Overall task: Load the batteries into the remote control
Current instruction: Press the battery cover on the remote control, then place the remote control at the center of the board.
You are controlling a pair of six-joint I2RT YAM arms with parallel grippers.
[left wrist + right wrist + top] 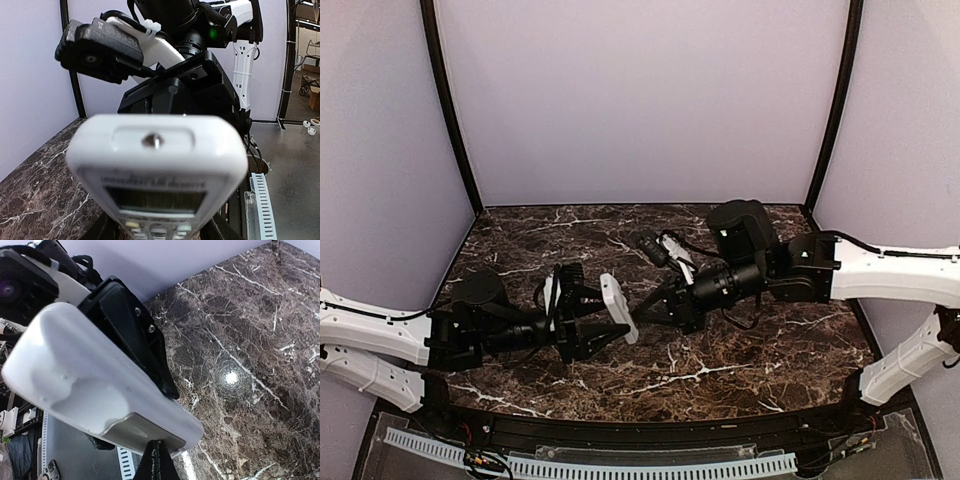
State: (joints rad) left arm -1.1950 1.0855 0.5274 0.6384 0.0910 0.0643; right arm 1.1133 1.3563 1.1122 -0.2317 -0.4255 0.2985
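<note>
Poking a raised remote risks twisting it loose.
From above, the left pincer (595, 318) is clamped on the slim white plastic remote control (619, 303), apparently held off the dark marbled counter (740, 360). The right pincer (645, 312), tips together, meets the remote's end. The left wrist view shows the remote's dark screen (155, 200) facing the camera. From the right wrist, the closed tips touch the edge of a grey recess (135, 432) on its back, where a hard push could pivot the remote in the grip or drop it. No batteries are visible anywhere.
</note>
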